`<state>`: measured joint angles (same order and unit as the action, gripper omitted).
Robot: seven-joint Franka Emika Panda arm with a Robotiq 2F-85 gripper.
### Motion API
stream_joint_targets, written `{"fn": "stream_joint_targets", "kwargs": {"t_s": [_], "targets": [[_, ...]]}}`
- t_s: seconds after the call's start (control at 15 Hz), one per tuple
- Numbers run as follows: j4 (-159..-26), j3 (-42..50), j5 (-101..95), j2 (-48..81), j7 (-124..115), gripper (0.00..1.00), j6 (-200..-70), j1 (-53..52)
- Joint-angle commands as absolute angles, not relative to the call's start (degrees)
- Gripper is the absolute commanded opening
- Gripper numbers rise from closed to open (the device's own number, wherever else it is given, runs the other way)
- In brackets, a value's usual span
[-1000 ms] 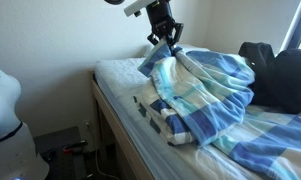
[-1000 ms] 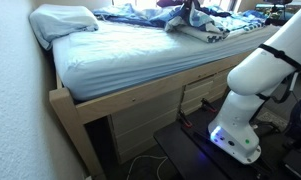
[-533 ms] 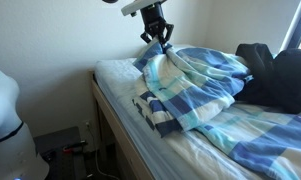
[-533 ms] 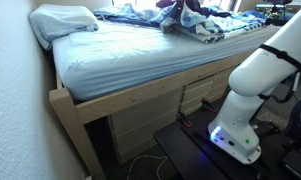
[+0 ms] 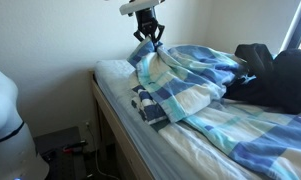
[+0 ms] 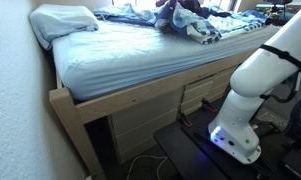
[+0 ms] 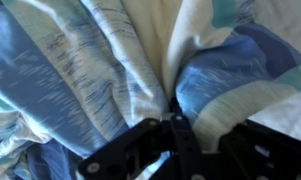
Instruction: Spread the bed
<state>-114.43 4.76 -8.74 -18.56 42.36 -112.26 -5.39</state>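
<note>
The bed (image 5: 112, 110) has a light wooden frame (image 6: 140, 95) and a white quilted cover (image 6: 130, 50). A white pillow (image 6: 62, 20) lies at its head and shows at the far end in an exterior view (image 5: 112, 68). The blue-and-white striped blanket (image 5: 195, 85) lies bunched across the bed. My gripper (image 5: 148, 40) is shut on a pinched fold of the blanket and holds it lifted above the mattress, close to the pillow end. In the wrist view the jaws (image 7: 173, 118) are closed with the striped blanket (image 7: 120, 60) gathered between them.
A black bundle of cloth (image 5: 275, 75) sits on the bed by the wall. A white rounded object (image 5: 5, 120) stands beside the bed. The robot's white base (image 6: 255, 85) stands at the bed's side, with cables on the floor (image 6: 170, 150).
My gripper has moved with the blanket fold towards the pillow end. The blanket has been dragged along and covers more of the mattress there.
</note>
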Motion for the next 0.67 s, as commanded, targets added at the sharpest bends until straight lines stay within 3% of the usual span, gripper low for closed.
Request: {"fn": "stream_joint_targets", "kwargs": {"t_s": [0.0, 0.53, 0.6], "targets": [[-114.27, 4.05, -8.12, -18.49, 43.07, 0.13, -112.15, -4.9], [-114.14, 3.97, -7.69, -18.49, 43.88, 0.13, -112.15, -5.08], [-113.57, 3.95, -7.81, -17.9, 43.88, 0.03, -111.64, -5.05]]}}
